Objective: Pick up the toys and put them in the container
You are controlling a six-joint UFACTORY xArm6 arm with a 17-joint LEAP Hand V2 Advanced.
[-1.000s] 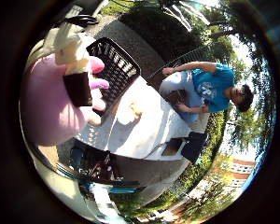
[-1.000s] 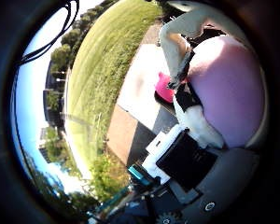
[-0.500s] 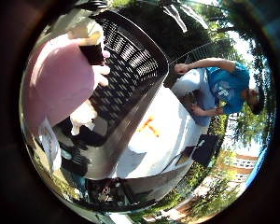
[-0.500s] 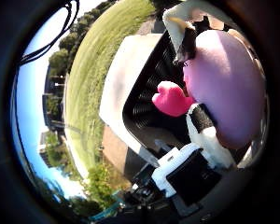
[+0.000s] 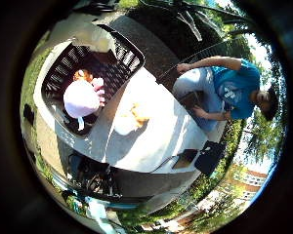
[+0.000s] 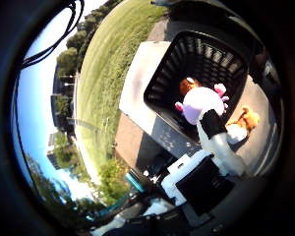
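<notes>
- Outdoors, on a pale table ringed by grass and trees, we find the work already partly done.
- Our pink plush toy lies inside the black slatted container, with a small orange-brown toy just beside it at about twelve o'clock.
- One more toy, orange and white, sits on the bare table at about four o'clock of the container, apart from its rim; we judge this the next to fetch.
- It looks soft and light, so we expect it to squash rather than slip; closing round its fuller white body should serve better than pinching the orange part.
- Our hand hangs above the container holding nothing, the one finger we see stretched out straight towards the pink toy.
- A seated person is at the table's far side, touching none of the toys.
</notes>
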